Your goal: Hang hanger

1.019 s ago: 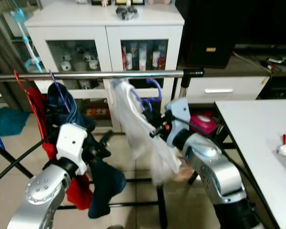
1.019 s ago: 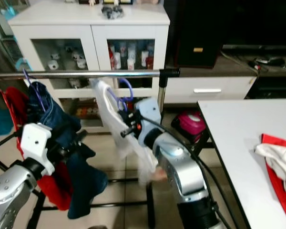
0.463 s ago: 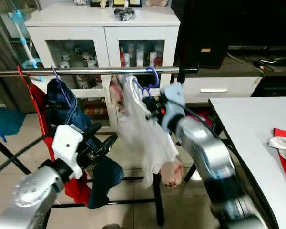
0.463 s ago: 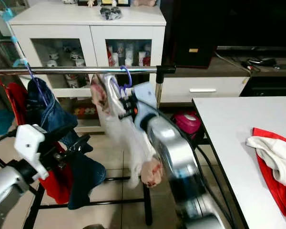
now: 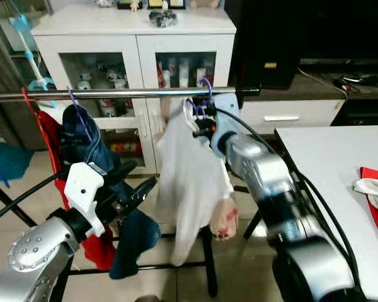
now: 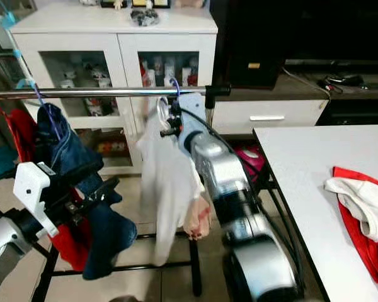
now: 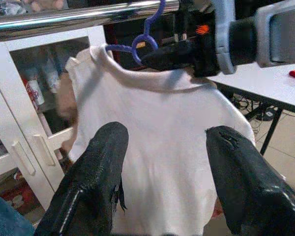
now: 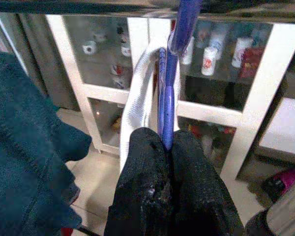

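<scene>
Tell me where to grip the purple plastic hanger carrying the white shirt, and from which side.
Grip the purple plastic hanger at its neck, just below the hook and above the white shirt collar, coming in level from the robot's side of the chrome rail. The neck is the only bare, narrow part; the right end effector is shut there now.

Purple hanger [image 8: 169, 98]; white shirt [image 5: 192, 182]; chrome rail [image 5: 113, 95]; dark blue jeans [image 5: 88, 141]; red garment [image 5: 50, 135]; white cabinet [image 5: 135, 38]; white surface [image 5: 327, 170].

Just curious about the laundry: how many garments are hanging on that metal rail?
3: a red garment at the far left, a dark blue garment beside it, and a white shirt near the right end. Others may be hidden.
</scene>
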You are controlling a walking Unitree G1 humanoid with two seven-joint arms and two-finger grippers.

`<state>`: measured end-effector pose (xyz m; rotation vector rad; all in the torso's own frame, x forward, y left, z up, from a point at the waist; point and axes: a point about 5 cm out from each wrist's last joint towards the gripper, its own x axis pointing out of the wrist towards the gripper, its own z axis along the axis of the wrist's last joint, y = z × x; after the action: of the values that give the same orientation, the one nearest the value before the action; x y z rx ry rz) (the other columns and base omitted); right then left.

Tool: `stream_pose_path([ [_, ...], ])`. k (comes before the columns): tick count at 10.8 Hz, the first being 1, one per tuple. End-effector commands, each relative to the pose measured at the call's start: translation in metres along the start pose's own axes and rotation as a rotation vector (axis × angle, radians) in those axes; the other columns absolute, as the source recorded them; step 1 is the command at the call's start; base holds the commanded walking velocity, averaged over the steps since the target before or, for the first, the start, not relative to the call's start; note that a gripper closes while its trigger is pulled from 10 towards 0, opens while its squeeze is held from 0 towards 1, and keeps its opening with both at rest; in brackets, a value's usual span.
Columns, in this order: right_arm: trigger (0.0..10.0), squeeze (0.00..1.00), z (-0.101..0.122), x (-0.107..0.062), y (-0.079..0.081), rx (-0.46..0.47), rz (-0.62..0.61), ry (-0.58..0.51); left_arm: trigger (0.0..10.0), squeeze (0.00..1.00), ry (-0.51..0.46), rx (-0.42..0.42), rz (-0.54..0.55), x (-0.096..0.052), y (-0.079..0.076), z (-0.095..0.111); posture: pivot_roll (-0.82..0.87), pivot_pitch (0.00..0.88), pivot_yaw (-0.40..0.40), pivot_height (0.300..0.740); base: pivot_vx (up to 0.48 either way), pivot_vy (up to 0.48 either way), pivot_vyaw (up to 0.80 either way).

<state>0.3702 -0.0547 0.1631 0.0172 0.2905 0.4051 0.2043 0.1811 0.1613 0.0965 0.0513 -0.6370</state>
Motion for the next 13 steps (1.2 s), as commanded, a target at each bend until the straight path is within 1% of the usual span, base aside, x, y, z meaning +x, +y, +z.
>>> stream_pose_path([
  [1, 10.0, 0.00, 0.009, 0.003, -0.004, 0.019, -0.024, -0.030, 10.0, 0.24, 0.003, 0.006, -0.003, -0.001, 0.002, 0.002, 0.08, 0.000, 0.038, 0.740, 0.000, 0.000, 0.00],
  [3, 10.0, 0.00, 0.013, 0.010, -0.007, 0.010, -0.049, -0.006, 10.0, 0.24, 0.002, 0.004, -0.020, -0.001, 0.002, 0.004, 0.08, 0.000, 0.039, 0.740, 0.000, 0.000, 0.00],
  [5, 10.0, 0.00, 0.010, 0.014, -0.010, -0.009, -0.076, 0.036, 10.0, 0.24, -0.005, -0.003, -0.040, -0.001, 0.000, 0.005, 0.08, 0.000, 0.037, 0.740, 0.000, 0.000, 0.00],
  [6, 10.0, 0.00, 0.006, 0.015, -0.011, -0.018, -0.081, 0.062, 10.0, 0.24, -0.006, -0.009, -0.052, -0.001, -0.002, 0.006, 0.08, 0.000, 0.035, 0.740, 0.000, 0.000, 0.00],
  [7, 10.0, 0.00, -0.004, 0.014, -0.011, -0.029, -0.074, 0.097, 10.0, 0.24, -0.006, -0.019, -0.058, -0.002, -0.003, 0.005, 0.08, 0.000, 0.035, 0.740, 0.000, 0.000, 0.00],
  [9, 10.0, 0.00, -0.015, 0.013, -0.014, -0.023, -0.064, 0.123, 10.0, 0.24, -0.004, -0.023, -0.061, -0.002, -0.003, 0.005, 0.08, 0.000, 0.035, 0.740, 0.000, 0.000, 0.00],
  [10, 10.0, 0.78, -0.017, 0.012, -0.016, -0.013, -0.066, 0.122, 10.0, 0.24, -0.002, -0.024, -0.062, -0.001, -0.003, 0.004, 0.08, 0.000, 0.035, 0.740, 0.000, 0.000, 0.00],
  [11, 10.0, 1.00, -0.019, 0.011, -0.017, -0.004, -0.060, 0.116, 10.0, 0.24, -0.001, -0.024, -0.063, -0.001, -0.003, 0.003, 0.07, 0.000, 0.040, 0.740, 0.000, 0.000, 0.00],
  [13, 10.0, 1.00, -0.016, 0.009, -0.016, -0.020, -0.014, 0.051, 10.0, 0.24, 0.003, -0.022, -0.060, 0.000, -0.003, 0.003, 0.07, 0.000, 0.041, 0.740, 0.000, 0.000, 0.00],
])
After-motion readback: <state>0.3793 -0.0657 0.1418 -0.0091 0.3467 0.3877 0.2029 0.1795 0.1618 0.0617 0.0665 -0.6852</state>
